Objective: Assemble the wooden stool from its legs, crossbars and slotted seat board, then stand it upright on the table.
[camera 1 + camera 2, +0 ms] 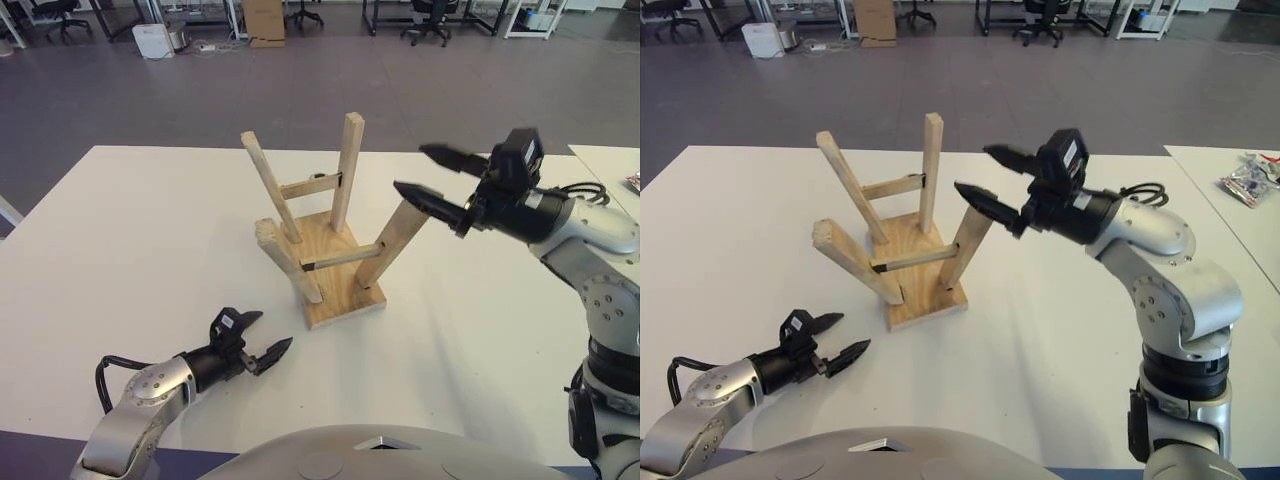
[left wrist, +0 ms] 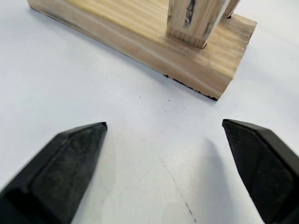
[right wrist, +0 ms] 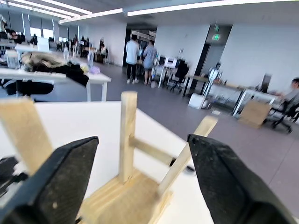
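Stool (image 1: 340, 258) looks built, legs-up on tabletop (image 1: 120, 230) | we've yet to flip it | left tool (image 1: 272, 330), right tool (image 1: 410, 168) both open, empty

table (image 1: 130, 230): big, white and flat. The stool sits on it.
stool (image 1: 398, 240): upside down, near the middle of the table.
seat board (image 1: 350, 290): lies flat on the table top and touches it.
legs (image 1: 347, 170): four of them stick up from the seat board. Some lean.
crossbars (image 1: 312, 186): two thin sticks. Each joins two legs, up off the table.
side table (image 1: 1255, 225): also white, off to the right, across a gap.
little bag (image 1: 1247, 178): lies on the side table.
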Motion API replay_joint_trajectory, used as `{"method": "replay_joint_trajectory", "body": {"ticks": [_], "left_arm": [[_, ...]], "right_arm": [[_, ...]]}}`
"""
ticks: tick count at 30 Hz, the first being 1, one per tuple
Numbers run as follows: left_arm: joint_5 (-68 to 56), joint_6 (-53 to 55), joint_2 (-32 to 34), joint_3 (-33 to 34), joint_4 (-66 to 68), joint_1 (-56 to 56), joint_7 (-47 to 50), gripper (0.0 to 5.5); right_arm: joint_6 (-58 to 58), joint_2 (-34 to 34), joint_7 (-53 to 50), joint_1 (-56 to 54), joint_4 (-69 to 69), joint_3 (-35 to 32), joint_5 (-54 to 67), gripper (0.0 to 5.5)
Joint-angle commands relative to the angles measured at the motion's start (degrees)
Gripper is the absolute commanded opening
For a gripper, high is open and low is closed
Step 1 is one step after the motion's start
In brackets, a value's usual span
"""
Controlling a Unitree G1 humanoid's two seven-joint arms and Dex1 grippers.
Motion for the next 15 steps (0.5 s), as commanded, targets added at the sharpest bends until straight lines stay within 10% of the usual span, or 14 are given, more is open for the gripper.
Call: {"method": "replay_joint_trajectory", "body": {"ticks": [1,9,15], "left_arm": [[1.7,4.2,-0.8,-1.9,1.0,0.4,1.0,4.56],[2.0,5.4,-1.8,-2.1,0.5,-1.2,1.0,4.56],[3.0,4.0,-2.8,-3.0,3.0,-1.9,0.1,4.56]], "right_arm": [[-1.0,-3.0,0.2,1.8,1.3,3.3,-4.2,3.55],[-12.4,0.6,-5.7,-5.6,2.6,7.1,-15.5,3.55],[-17.7,4.6,-9.4,-8.4,-2.6,24.1,-29.0,3.55]]}}
